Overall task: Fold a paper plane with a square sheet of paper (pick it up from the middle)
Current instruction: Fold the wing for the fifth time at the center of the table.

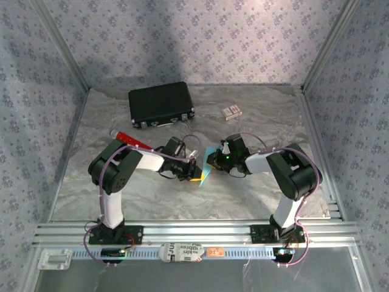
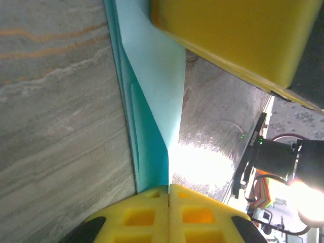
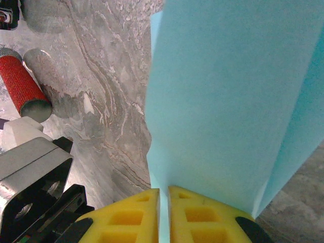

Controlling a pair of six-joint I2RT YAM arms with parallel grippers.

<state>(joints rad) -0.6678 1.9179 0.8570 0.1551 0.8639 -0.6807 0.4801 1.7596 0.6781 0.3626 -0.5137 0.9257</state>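
Left gripper (image 2: pixel 168 205), its yellow ribbed fingers pressed fully together, held one end of the thin light cyan-blue sheet of paper (image 2: pixel 152 76), which was folded into a narrow, layered strip. Right gripper (image 3: pixel 164 205), closed to a narrow gap, clamped the other end, so the sheet spanned the two near the middle of the grey marbled bench (image 1: pixel 121 194). Whether it touched the surface could not be told.

A red cylindrical tube (image 1: pixel 130 139) lay beside the left arm. A black hard case (image 1: pixel 161 104) and a small patterned card box (image 1: pixel 231 111) sat toward the far edge.

The work looked mid-fold, on a lengthwise crease rather than a finished dart. The next move would call for both grips acting together, laying one layer squarely over without tearing or skewing it.
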